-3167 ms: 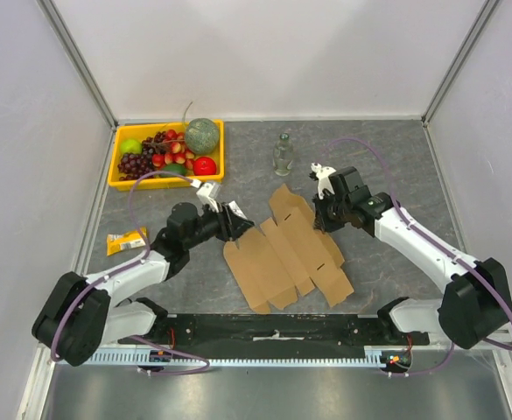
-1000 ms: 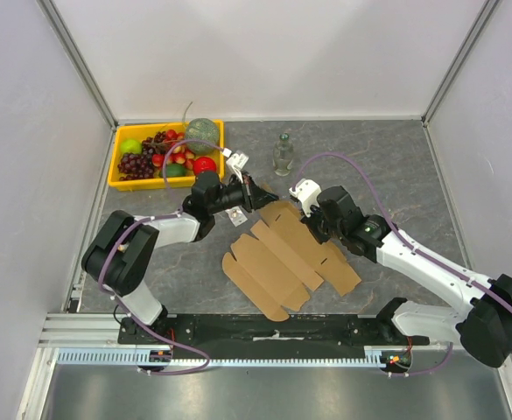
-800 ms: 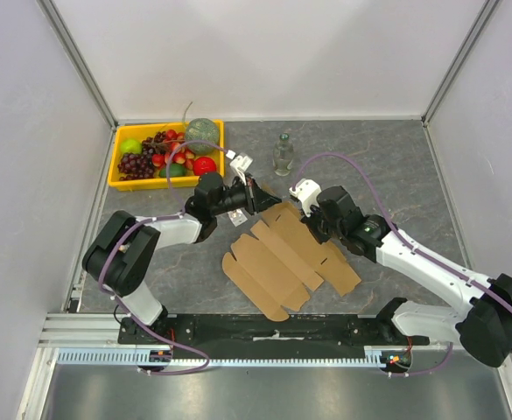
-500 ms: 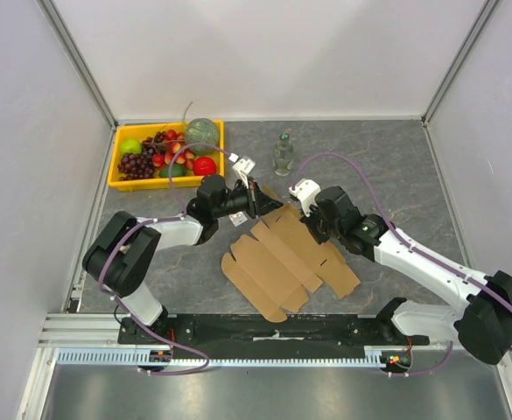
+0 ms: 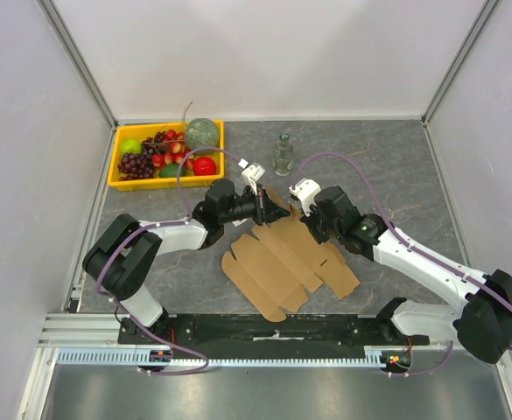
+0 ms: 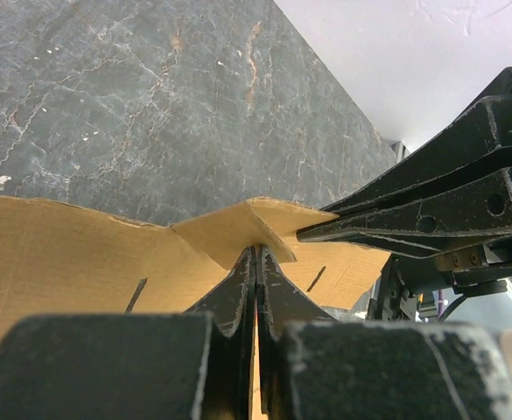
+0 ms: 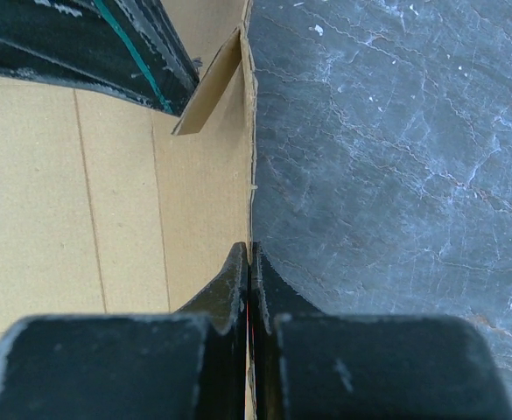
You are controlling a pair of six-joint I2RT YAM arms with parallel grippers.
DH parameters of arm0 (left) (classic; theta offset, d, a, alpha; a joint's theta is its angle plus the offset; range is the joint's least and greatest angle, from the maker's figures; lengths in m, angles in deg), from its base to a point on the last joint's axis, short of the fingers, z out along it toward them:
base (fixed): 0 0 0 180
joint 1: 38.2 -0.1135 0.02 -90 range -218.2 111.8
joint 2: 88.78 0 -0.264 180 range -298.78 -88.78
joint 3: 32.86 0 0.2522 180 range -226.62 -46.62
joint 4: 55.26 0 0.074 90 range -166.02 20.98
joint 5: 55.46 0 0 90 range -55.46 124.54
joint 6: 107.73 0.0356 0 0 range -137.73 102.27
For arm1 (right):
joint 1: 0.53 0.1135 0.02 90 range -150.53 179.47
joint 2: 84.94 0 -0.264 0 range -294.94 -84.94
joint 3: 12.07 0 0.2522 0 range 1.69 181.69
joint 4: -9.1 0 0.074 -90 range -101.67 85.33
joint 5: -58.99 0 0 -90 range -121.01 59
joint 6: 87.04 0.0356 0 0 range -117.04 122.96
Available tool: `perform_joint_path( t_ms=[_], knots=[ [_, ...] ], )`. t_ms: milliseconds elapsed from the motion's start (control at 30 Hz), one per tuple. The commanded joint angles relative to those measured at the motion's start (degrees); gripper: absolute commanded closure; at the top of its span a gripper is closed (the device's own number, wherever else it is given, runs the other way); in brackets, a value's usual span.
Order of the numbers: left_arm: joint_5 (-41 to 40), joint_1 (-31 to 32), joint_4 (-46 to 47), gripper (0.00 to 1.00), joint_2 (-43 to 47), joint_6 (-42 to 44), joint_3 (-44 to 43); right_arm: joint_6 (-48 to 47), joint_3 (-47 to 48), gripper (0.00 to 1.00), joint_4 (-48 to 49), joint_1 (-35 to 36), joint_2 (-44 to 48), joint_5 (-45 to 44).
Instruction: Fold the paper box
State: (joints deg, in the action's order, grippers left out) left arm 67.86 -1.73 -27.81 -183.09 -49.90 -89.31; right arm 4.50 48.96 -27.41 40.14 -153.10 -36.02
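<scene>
The grey stone-look table carries everything. The paper box is a flat brown cardboard sheet, opened out. It starts at the two grippers and spreads from them towards the arm bases, with its far edge up between them. The yellow tray of fruit sits well off to the left of the left gripper and a bit further back. A small clear bottle stands just beyond both grippers, roughly midway between them. The left gripper has its jaws shut tight and empty, their tips pressing against a small flap of the box, which is lifted off the table. Close beside it, the right gripper is clamped just as tightly on the sheet's edge, its fingers nipping the thin cardboard.
</scene>
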Motion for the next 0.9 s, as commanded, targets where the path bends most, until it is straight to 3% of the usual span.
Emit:
perform_joint_path(
  t_ms=[0,400,600,867],
  knots=[
    [-0.27,1.32,0.27,0.98,0.35,1.49,-2.39,0.57,0.81,1.0,2.17,0.12,0.31,0.44],
    [-0.8,1.24,0.54,0.98,-1.5,1.05,-2.92,1.54,-0.16,1.0,2.97,0.12,0.93,2.73],
    [-1.33,-4.02,-0.25,0.98,1.66,0.26,1.64,0.48,0.37,1.0,0.69,0.12,0.75,-0.78],
    [-7.55,-9.31,-11.13,0.98,6.93,4.65,5.96,0.39,0.37,1.0,-0.11,0.12,0.4,-2.28]
  ],
)
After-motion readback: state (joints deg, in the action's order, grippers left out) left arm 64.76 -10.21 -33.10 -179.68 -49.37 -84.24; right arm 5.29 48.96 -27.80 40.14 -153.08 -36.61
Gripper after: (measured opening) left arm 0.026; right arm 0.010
